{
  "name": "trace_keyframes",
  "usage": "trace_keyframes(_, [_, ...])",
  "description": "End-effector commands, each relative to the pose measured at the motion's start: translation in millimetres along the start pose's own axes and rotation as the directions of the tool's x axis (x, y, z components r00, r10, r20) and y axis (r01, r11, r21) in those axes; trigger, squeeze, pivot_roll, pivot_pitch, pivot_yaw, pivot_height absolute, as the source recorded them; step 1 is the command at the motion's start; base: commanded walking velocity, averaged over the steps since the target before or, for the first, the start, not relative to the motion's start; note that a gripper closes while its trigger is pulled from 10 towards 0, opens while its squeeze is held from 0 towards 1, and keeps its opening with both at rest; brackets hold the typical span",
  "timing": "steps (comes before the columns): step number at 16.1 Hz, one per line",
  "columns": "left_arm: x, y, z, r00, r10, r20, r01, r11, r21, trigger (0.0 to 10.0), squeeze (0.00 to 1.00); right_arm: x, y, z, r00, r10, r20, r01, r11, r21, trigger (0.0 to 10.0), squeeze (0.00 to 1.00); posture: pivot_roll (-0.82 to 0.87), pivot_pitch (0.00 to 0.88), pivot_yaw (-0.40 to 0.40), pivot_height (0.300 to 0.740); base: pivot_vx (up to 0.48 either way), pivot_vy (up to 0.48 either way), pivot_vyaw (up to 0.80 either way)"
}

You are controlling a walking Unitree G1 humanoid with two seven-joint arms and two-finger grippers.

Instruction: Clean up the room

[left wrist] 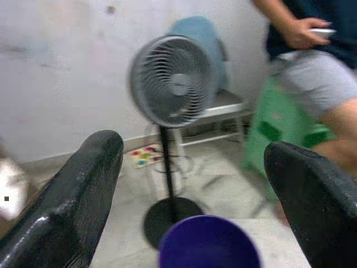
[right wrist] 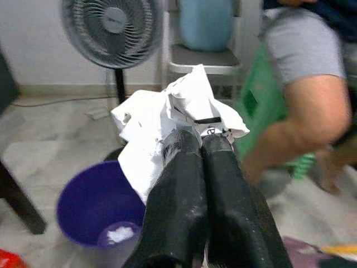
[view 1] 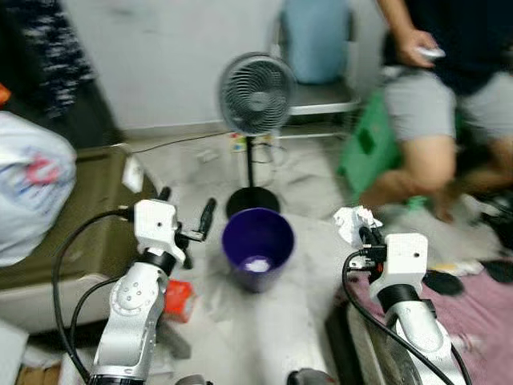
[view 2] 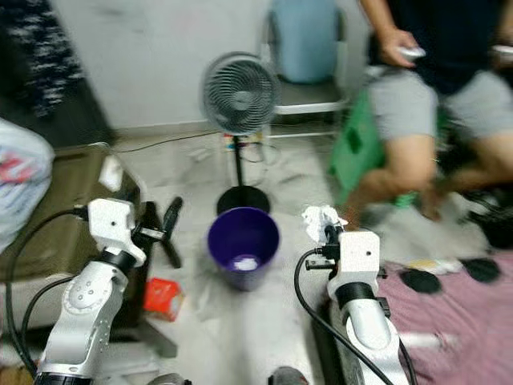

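A purple bin [view 1: 257,246] stands on the floor in front of me with a white scrap lying in its bottom. My right gripper [view 1: 368,232] is shut on a crumpled white paper [right wrist: 175,120], held up to the right of the bin and a little above its rim. My left gripper [view 1: 186,215] is open with nothing between its fingers, just left of the bin; in the left wrist view the bin's rim [left wrist: 209,241] sits between the two fingers.
A grey standing fan [view 1: 256,95] is right behind the bin. A person [view 1: 449,96] sits on a green stool [view 1: 370,144] at the right. A brown box [view 1: 88,200] and a white bag [view 1: 28,188] lie left, a red packet [view 1: 178,299] on the floor.
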State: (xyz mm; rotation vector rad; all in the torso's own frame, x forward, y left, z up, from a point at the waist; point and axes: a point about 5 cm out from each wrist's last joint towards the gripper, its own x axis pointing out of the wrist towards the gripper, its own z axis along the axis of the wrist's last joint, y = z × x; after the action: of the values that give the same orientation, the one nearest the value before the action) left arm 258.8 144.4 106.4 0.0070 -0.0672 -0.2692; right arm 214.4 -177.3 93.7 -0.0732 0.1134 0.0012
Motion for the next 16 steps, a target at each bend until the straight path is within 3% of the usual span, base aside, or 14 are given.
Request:
trace_keyframes(1, [-0.4,0.1,3.8,1.0,-0.013,0.01,0.013,1.0,0.005,10.0,0.0,0.3,1.4,6.8,1.0,0.011,0.023,-0.011,1.0,0.0,10.0,0.0,0.0,0.0,0.043,0.74,0.0,0.0,0.0])
trace_keyframes(3, [-0.4,-0.6,4.3,1.0,-0.011,0.011,0.011,1.0,0.003,10.0,0.0,1.8,2.6,8.0,0.999,0.023,0.028,-0.023,1.0,-0.011,10.0,0.0,0.0,0.0,0.039,0.74,0.0,0.0,0.0])
trace_keyframes(7, [0.6,-1.1,4.3,1.0,-0.022,0.007,0.022,1.0,-0.001,10.0,0.0,4.2,6.6,9.2,0.998,0.054,0.028,-0.053,0.998,-0.036,10.0,0.0,0.0,0.0,0.04,0.74,0.0,0.0,0.75])
trace_keyframes(10, [0.8,-2.0,5.0,0.999,-0.033,0.012,0.033,0.999,-0.005,10.0,0.0,4.9,6.1,8.7,0.998,0.05,0.024,-0.049,0.998,-0.033,10.0,0.0,0.0,0.0,0.04,0.74,0.313,0.0,0.61])
trace_keyframes(16, [0.9,-3.2,6.0,0.999,-0.045,0.016,0.046,0.999,-0.009,10.0,0.0,5.5,6.0,8.4,0.998,0.052,0.017,-0.052,0.998,-0.034,10.0,0.0,0.0,0.0,0.039,0.74,0.434,0.0,0.0])
